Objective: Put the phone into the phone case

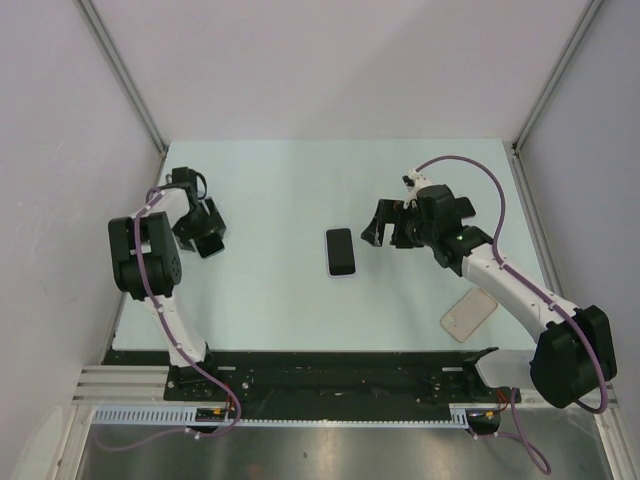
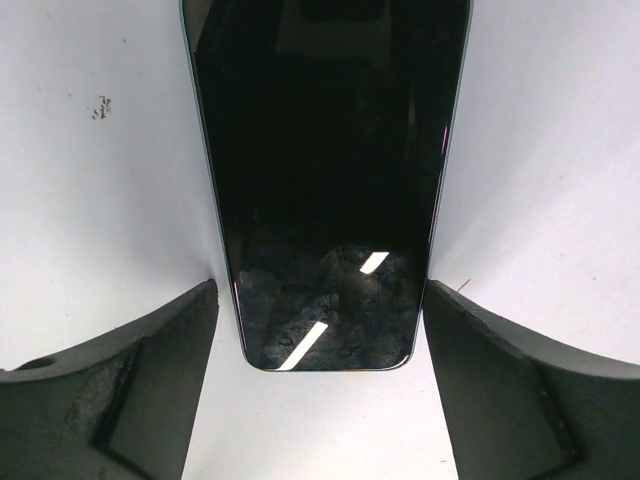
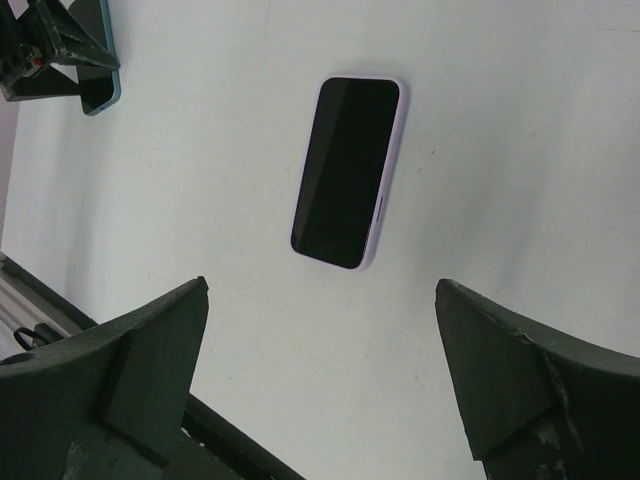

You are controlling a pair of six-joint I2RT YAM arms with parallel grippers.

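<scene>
A bare black phone (image 2: 325, 180) with a thin teal edge (image 3: 110, 88) lies flat on the table at the left. My left gripper (image 2: 320, 300) (image 1: 208, 240) is low over its near end, open. Its fingers (image 2: 150, 370) flank the phone's two long sides with narrow gaps, and nothing is gripped. An empty beige phone case (image 1: 468, 316) lies at the right near the front edge. My right gripper (image 3: 322, 285) (image 1: 385, 228) hangs open and empty above the table, right of centre.
A second phone in a lavender case (image 1: 340, 252) (image 3: 345, 170) lies screen up in the middle of the table, just left of the right gripper. White walls with metal posts (image 1: 125, 75) close off the back and both sides.
</scene>
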